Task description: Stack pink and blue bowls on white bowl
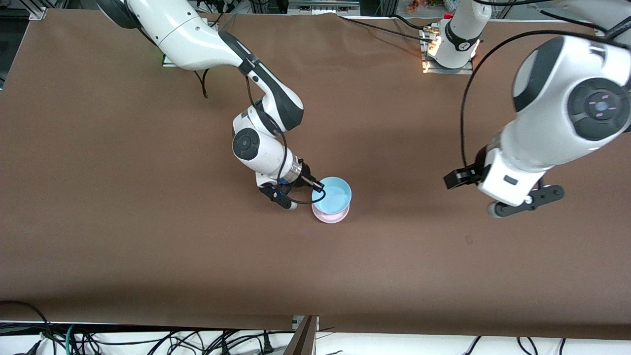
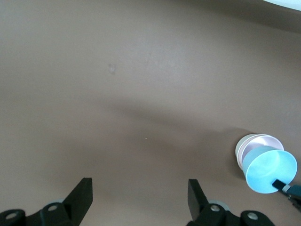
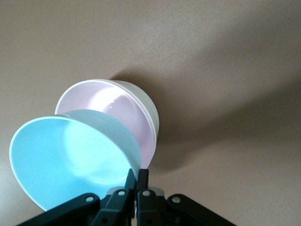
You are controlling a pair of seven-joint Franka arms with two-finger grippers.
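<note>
My right gripper point(image 1: 319, 188) point(image 3: 138, 174) is shut on the rim of the light blue bowl point(image 1: 333, 193) point(image 3: 70, 155). It holds the bowl tilted just over the pink bowl point(image 1: 331, 216) point(image 3: 117, 103). The pink bowl is nested in the white bowl point(image 3: 146, 107) point(image 2: 241, 149), which stands mid-table. In the left wrist view the blue bowl point(image 2: 271, 169) covers most of the pink bowl point(image 2: 266, 141). I cannot tell whether the blue bowl touches the pink one. My left gripper point(image 1: 498, 197) point(image 2: 139, 193) hangs open and empty over bare table toward the left arm's end.
The brown table point(image 1: 148, 222) carries nothing else around the stack. Cables and a metal bracket point(image 1: 305, 335) run along its edge nearest the front camera. The arms' base plates point(image 1: 446, 64) stand along the edge farthest from that camera.
</note>
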